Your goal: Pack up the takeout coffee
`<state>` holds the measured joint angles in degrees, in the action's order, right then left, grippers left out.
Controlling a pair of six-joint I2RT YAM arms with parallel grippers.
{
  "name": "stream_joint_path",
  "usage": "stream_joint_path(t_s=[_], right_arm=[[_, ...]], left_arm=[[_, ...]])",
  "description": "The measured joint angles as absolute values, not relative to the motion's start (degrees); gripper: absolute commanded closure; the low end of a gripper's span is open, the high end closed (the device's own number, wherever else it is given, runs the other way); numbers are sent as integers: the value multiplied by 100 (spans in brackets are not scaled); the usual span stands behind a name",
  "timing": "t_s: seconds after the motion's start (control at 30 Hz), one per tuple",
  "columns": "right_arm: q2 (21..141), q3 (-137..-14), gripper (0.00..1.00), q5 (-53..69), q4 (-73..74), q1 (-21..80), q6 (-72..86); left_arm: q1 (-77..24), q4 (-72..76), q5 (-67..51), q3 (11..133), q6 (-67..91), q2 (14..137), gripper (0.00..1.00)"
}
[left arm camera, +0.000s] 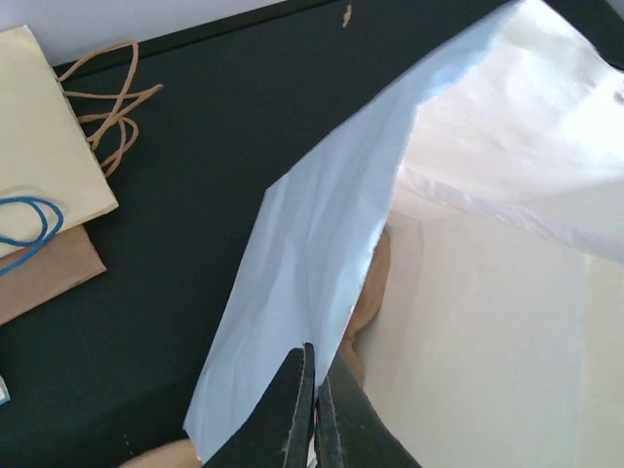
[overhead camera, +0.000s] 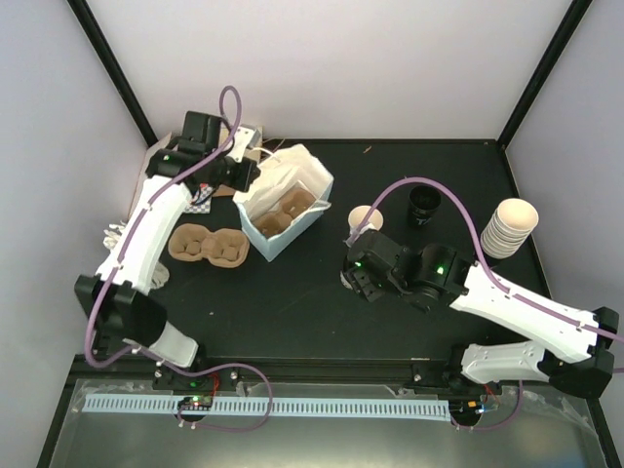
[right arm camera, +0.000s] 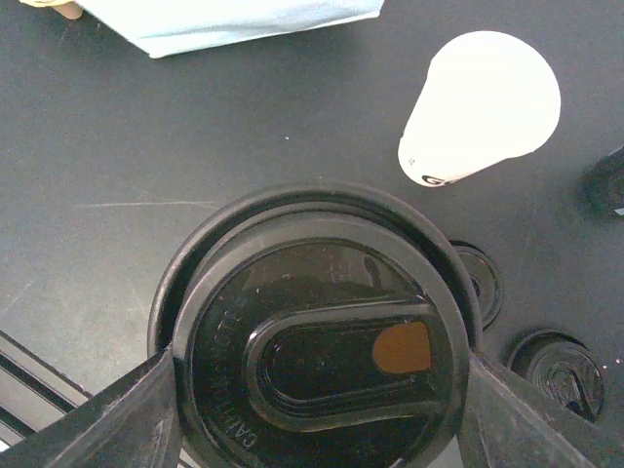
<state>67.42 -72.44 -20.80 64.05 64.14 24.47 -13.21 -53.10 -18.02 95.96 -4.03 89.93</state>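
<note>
Left of the desk's centre, the left gripper (left arm camera: 314, 409) is clenched on the left rim of the open blue bag (overhead camera: 292, 185), its fingers pinched together on the paper. A brown carrier (overhead camera: 283, 210) sits inside the bag. A second carrier (overhead camera: 208, 244) lies flat on the desk just left of the bag. Right of centre, the right gripper (right arm camera: 322, 375) grasps a lidded cup (right arm camera: 322, 341), one finger against each side of its black lid, well apart from the bag. A lidless cup (overhead camera: 366, 216) stands just beyond it, between the bag and a dark cup. Two loose lids (right arm camera: 480, 283) lie on the desk beside the held cup. A cup stack (overhead camera: 512, 226) stands at the far right. Flat paper bags (left arm camera: 39, 127) lie to the left of the blue bag.
</note>
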Motion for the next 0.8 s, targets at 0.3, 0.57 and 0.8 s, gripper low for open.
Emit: stream_joint_path(t_s=[0.3,0.57,0.8], right_arm=[[6552,-7244,38,-2346,6689,6364,2458],[6346,-7244,39,-2606,6890,6305,2554],[6237,-7242,41,-2827,7037,6296,2615]], left_arm=[[-1323,-4919,-2062,8353,-589,7264,98],[-1597,-4862,-2102,7736,-766,6252,98],[-2187,-4899,-2025,7367,-775,6027,99]])
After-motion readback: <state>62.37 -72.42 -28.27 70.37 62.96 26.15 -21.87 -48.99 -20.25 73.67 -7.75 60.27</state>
